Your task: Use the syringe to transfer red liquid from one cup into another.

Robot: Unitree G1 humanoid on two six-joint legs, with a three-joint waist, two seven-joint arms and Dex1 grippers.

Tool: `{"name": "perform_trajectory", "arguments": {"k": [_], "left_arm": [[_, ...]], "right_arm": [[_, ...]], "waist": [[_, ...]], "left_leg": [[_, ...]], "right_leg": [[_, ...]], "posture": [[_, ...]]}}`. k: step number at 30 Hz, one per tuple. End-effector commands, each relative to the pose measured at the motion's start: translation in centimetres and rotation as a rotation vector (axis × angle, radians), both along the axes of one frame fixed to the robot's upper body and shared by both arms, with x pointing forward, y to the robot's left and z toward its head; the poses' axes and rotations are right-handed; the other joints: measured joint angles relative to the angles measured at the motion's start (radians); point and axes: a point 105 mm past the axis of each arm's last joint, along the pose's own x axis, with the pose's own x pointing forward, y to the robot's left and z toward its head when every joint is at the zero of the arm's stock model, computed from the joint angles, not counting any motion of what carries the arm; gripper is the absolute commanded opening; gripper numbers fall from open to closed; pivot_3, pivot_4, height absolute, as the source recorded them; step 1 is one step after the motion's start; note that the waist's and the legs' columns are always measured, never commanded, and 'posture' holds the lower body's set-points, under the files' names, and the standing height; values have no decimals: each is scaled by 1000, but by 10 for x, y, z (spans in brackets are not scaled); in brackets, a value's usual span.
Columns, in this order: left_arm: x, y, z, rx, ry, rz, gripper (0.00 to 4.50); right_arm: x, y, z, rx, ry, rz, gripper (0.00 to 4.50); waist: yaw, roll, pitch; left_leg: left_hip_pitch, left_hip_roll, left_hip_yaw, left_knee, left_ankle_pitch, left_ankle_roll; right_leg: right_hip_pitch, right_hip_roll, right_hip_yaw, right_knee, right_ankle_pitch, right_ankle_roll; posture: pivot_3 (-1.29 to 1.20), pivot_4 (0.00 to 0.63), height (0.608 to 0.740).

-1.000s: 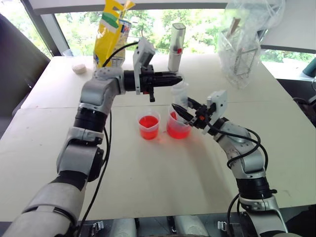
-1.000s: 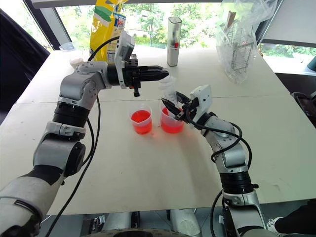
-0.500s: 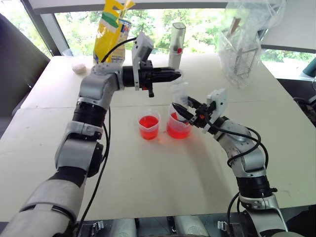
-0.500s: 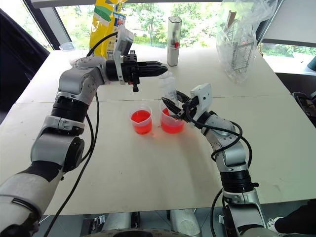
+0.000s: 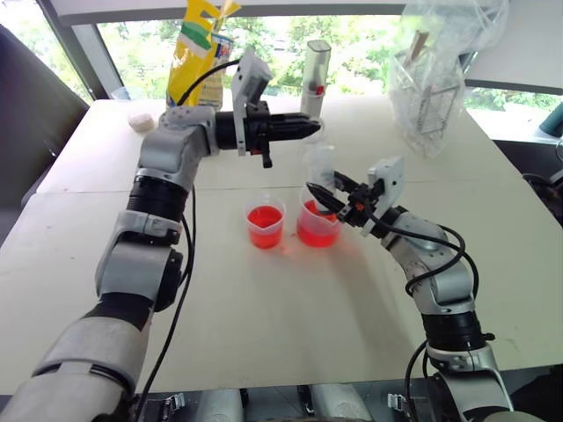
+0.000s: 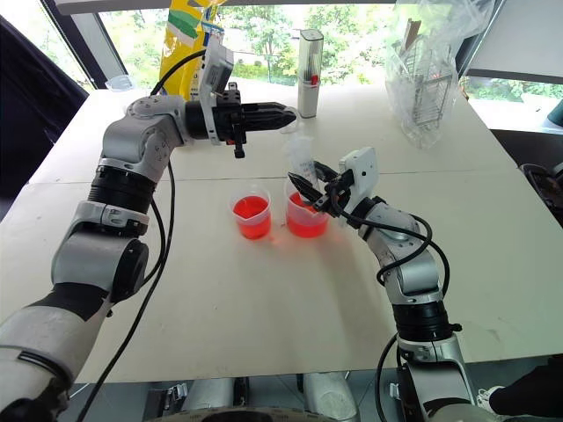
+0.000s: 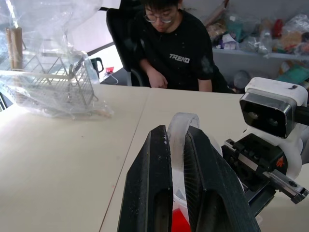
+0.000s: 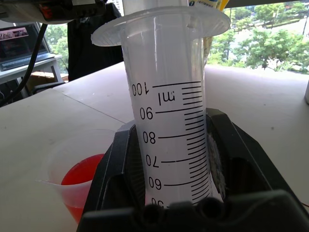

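**Desk:** Windows and trees behind, pale surface (image 5: 264, 334) in front. What do you have, left to right?

**Me:** On my left, the left jaws reach in level above the cups, pinched narrow on the clear plunger (image 7: 177, 140). Below them stands the smaller cup (image 5: 265, 225) with some red liquid (image 5: 264, 220) in it. Just beside it on the right is the larger cup (image 5: 318, 230), which is fuller. The syringe (image 8: 169, 111) stands nearly upright with its tip down inside the larger cup. The right jaws clamp its barrel low down, under the flange.

**Desk:** So you're on the draw?

**Me:** I judge so. I'd lift the plunger slowly and straight along the barrel, because a sideways tug could lever the barrel in the right jaws or tip the cup. The right side should do nothing but brace.

**Desk:** And the tip?

**Me:** It has to sit below the liquid line or I'll pull air. I can't see the tip through the cup wall, so I'd watch the scale on the barrel for red.
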Motion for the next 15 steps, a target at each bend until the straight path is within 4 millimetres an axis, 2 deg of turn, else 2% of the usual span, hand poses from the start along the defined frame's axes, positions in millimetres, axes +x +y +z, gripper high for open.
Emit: {"name": "perform_trajectory", "arguments": {"k": [1, 6, 10, 15], "left_arm": [[-2, 20, 61, -94, -199, 87, 20], [-4, 18, 52, -81, -192, 73, 20], [-6, 18, 45, -73, -179, 71, 1639], [-7, 23, 39, -71, -167, 90, 4094]], "right_arm": [[-10, 11, -17, -37, 54, 80, 1371], [-8, 11, -9, -20, 19, 70, 1371], [-8, 11, -3, -15, -3, 72, 1371], [-6, 11, 4, -8, -19, 72, 1371]], "waist": [[0, 0, 0], [0, 0, 0], [-1, 0, 0], [0, 0, 0]], "left_leg": [[0, 0, 0, 0, 0, 0], [0, 0, 0, 0, 0, 0], [0, 0, 0, 0, 0, 0], [0, 1, 0, 0, 0, 0]], "right_leg": [[0, 0, 0, 0, 0, 0], [0, 0, 0, 0, 0, 0], [0, 0, 1, 0, 0, 0], [0, 0, 1, 0, 0, 0]], "posture": [[0, 150, 740], [0, 150, 740], [0, 150, 740], [0, 150, 740]]}}
